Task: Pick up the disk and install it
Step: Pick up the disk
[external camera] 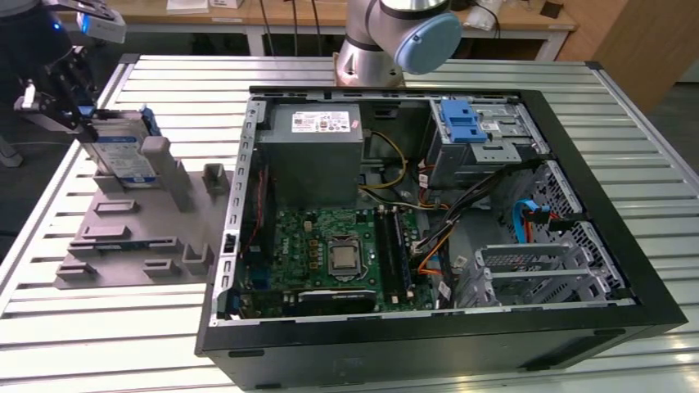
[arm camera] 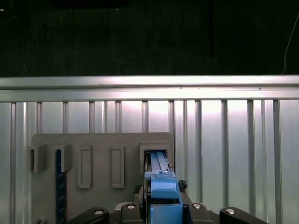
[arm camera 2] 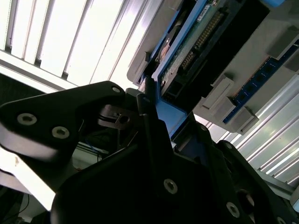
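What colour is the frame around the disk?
Blue; the disk's frame shows best in the first wrist view.

You are working on a silver ribbed aluminium table [external camera: 98, 344]. Toward the exterior view's left, a flat grey plastic fixture plate [external camera: 123, 254] with raised slots lies directly on it. Just beside the plate, a large black open computer case [external camera: 437, 348] lies on its side. The robot arm's grey base [external camera: 366, 61] stands at the far edge.
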Controlling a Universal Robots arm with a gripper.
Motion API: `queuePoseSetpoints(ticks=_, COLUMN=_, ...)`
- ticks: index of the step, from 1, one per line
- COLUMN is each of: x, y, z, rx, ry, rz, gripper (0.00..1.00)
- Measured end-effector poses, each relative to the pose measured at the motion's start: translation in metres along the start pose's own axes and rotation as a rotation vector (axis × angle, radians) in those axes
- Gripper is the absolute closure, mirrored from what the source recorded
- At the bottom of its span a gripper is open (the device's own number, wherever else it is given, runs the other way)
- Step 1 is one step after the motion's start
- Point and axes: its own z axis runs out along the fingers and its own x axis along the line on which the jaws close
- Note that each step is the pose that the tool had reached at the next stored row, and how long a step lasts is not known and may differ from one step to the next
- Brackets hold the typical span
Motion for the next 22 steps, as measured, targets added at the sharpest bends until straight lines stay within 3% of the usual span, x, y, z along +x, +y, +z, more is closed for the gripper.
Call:
queuePoseSetpoints(ticks=5, x=0.0001, y=0.0001, z=-0.0008, rx=0.0003, ry=0.0099, rz=0.009, gripper=0.63)
queuePoseSetpoints(ticks=22, x=0.0002, y=0.0000, z=-0.0008, rx=0.0000, ry=0.0104, rz=-0.012, gripper=0.63)
